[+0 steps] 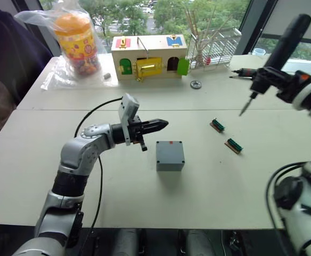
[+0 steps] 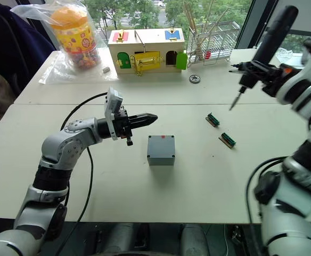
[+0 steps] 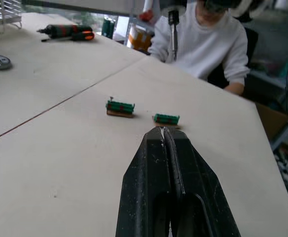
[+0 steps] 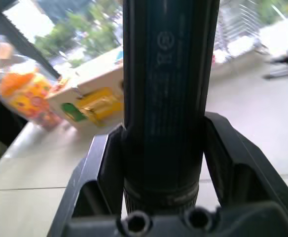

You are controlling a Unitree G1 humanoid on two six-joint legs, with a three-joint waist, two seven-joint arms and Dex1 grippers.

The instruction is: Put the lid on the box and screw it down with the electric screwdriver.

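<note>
The grey box (image 1: 170,154) stands on the table's middle, its flat top bearing a small red mark. I cannot tell whether that top face is the lid. My left gripper (image 1: 163,125) hovers just up and left of the box, pointing right, shut with nothing held; its fingertips (image 3: 160,134) press together. High over the table's right side, my right gripper (image 1: 266,80) is shut on the electric screwdriver (image 1: 286,40), which tilts with its thin bit down toward the table. The right wrist view shows the dark barrel (image 4: 163,98) clamped between both fingers.
Two green connector blocks (image 1: 217,125) (image 1: 234,145) lie right of the box. At the back are a wooden box with coloured doors (image 1: 149,56), a bagged orange jar (image 1: 76,37), a wire rack (image 1: 214,48), a metal disc (image 1: 196,84) and a hand screwdriver (image 1: 243,73). A person (image 3: 208,44) sits beyond the table.
</note>
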